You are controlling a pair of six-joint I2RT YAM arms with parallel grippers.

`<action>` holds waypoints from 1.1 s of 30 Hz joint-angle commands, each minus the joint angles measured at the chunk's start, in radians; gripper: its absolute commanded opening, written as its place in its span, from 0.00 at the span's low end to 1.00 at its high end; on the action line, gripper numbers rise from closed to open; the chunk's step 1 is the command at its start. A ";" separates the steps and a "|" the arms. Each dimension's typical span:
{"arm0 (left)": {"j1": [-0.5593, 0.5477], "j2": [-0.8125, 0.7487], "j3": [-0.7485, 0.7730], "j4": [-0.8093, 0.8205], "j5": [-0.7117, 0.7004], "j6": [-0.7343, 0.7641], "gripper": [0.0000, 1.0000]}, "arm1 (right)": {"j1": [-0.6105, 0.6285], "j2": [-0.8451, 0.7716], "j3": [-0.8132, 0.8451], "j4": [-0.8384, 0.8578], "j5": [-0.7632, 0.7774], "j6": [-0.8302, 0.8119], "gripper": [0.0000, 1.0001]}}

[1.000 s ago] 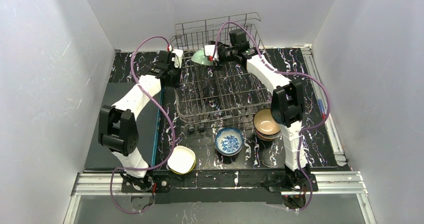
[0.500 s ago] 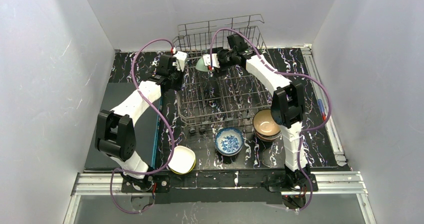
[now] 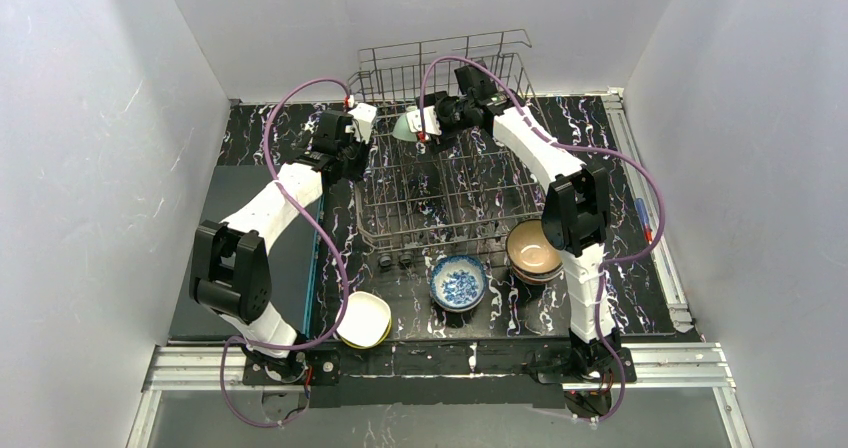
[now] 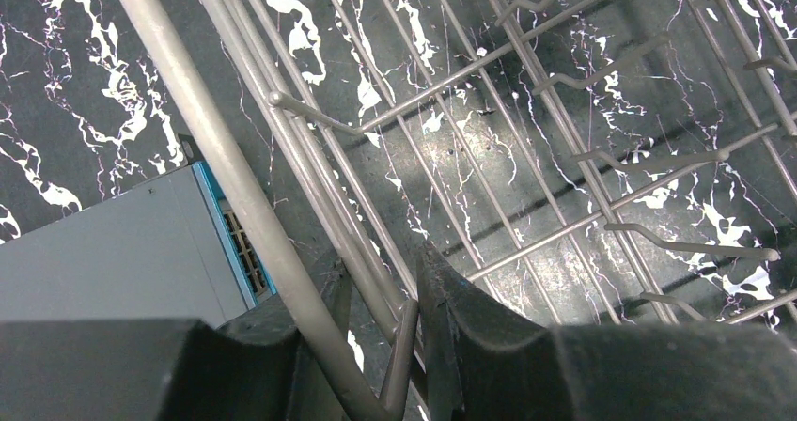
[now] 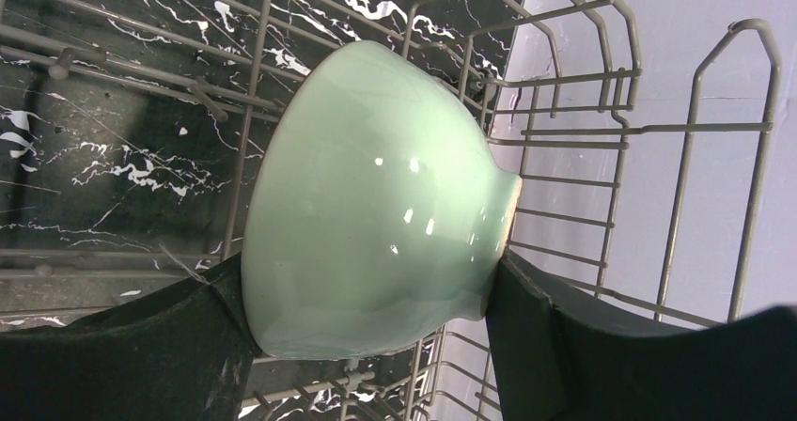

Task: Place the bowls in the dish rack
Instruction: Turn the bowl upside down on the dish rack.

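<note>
Plain white walls box in a black marble-look table, with one wire dish rack sitting toward its far edge. The right gripper is spread wide on the mint bowl, one finger at the mouth and one on the foot. So the bowl's tipped on its side over the rack's far-left part, axis about level, foot toward the rack's tall far side. The left gripper is narrow, straddling the wires of the rack's left side; can't tell if it's actually pinching. Along the table's near edge: one blue-patterned bowl mid-edge, a brownish stack right of it (can't count those), and a white-in-yellow pair toward the left corner.
</note>
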 commanded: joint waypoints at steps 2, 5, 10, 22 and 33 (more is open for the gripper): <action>-0.063 -0.087 -0.009 -0.037 0.167 0.179 0.00 | -0.026 -0.041 0.076 0.074 0.019 -0.045 0.01; -0.064 -0.085 -0.007 -0.039 0.159 0.179 0.00 | -0.024 -0.050 0.072 0.084 0.012 -0.050 0.01; -0.065 -0.086 -0.006 -0.041 0.153 0.177 0.00 | -0.025 -0.054 0.070 0.093 0.021 -0.064 0.01; -0.065 -0.090 -0.006 -0.040 0.144 0.179 0.00 | -0.035 -0.060 0.091 0.107 0.009 -0.073 0.01; -0.064 -0.088 -0.006 -0.042 0.138 0.179 0.00 | -0.036 -0.038 0.058 0.150 -0.049 -0.050 0.01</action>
